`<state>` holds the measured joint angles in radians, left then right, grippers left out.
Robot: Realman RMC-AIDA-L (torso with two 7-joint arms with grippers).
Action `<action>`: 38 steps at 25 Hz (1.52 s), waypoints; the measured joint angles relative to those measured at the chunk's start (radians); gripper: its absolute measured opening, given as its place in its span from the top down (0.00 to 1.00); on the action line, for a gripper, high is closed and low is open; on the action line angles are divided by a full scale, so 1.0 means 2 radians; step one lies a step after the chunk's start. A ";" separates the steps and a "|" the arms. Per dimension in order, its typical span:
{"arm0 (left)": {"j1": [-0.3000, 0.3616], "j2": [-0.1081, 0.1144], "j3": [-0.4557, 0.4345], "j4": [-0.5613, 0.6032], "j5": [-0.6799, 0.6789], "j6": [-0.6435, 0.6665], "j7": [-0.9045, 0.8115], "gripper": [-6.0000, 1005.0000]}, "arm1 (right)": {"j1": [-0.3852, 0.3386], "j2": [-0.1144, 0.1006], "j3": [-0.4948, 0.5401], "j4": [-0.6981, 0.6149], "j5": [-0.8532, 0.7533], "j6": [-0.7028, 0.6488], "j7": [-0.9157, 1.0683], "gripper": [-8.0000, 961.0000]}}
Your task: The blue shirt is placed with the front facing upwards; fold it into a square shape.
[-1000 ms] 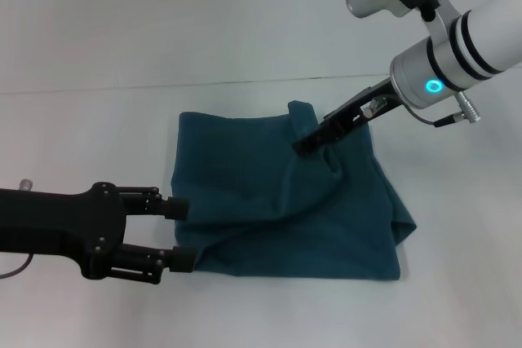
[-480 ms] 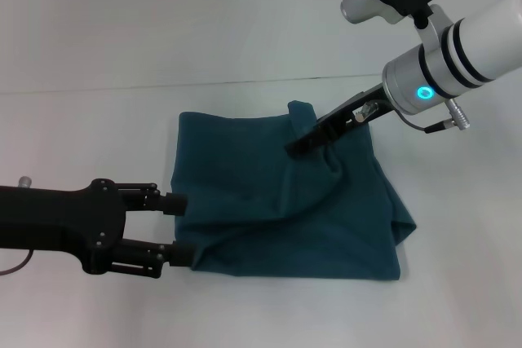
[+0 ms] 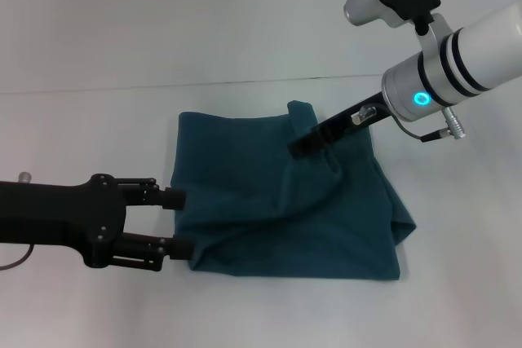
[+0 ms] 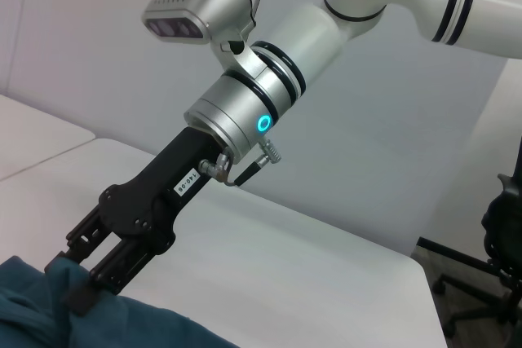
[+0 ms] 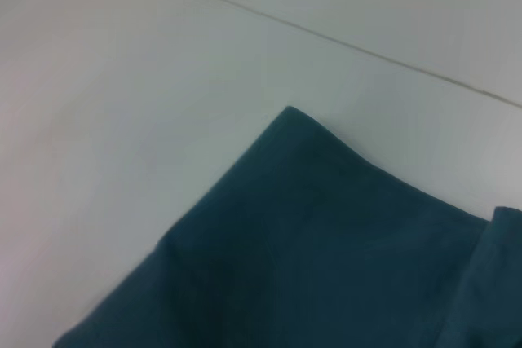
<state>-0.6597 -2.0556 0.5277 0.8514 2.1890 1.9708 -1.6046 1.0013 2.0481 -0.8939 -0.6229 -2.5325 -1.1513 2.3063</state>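
1. White tabletop [image 3: 98,55] under everything, a faint seam line running across it behind the work; the left wrist view shows a pale wall beyond the table and an office chair base at the frame edge.
2. Blue shirt [image 3: 277,201] lies mid-table, already folded into a rough rectangle, with a raised pucker near its far edge and loose layers bulging at the right side.
3. Change vs 1 s ago: left gripper [image 3: 178,222] has shifted slightly toward the far side. Its lower fingertip now overlaps the corner of the cloth; earlier both tips already overlapped its edge in view.
4. Change vs 1 s ago: right arm's wrist has rolled and shifted slightly, so the camera housing sits a bit differently. Right gripper [image 3: 303,145] is at nearly the same spot on the cloth.
5. Shirt outline looks unchanged over that second.
6. Left gripper: fingers spread, moderately wide gap, one above the other along the shirt's left edge. Both tips hover well above the hem. Nothing clamped.
7. Right gripper: tips pressed into the pucker at the far edge. In the left wrist view its fingers [image 4: 81,279] are still open, starting to close on a raised tuft of fabric.
8. Right wrist view shows only a folded shirt corner on bare table.
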 joint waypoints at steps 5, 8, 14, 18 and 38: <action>0.000 0.000 0.000 0.000 0.000 -0.002 0.000 0.18 | -0.003 -0.001 0.001 0.000 0.017 -0.002 0.008 0.45; 0.000 0.000 -0.001 0.000 0.000 -0.003 0.000 0.18 | -0.003 -0.001 -0.001 0.000 0.019 -0.004 0.018 0.54; 0.002 0.000 -0.006 0.000 0.000 -0.003 0.001 0.18 | -0.003 0.000 -0.004 0.000 0.019 -0.015 0.027 0.68; 0.002 0.000 -0.007 -0.001 0.000 -0.003 0.001 0.18 | -0.007 0.000 -0.004 -0.005 0.017 -0.018 0.028 0.78; 0.000 -0.001 -0.012 0.000 -0.006 -0.002 -0.001 0.18 | -0.080 0.014 -0.010 -0.211 -0.038 -0.216 0.090 0.93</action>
<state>-0.6602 -2.0570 0.5028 0.8514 2.1775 1.9664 -1.6061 0.8421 2.0759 -0.9137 -1.0455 -2.6084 -1.5829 2.4853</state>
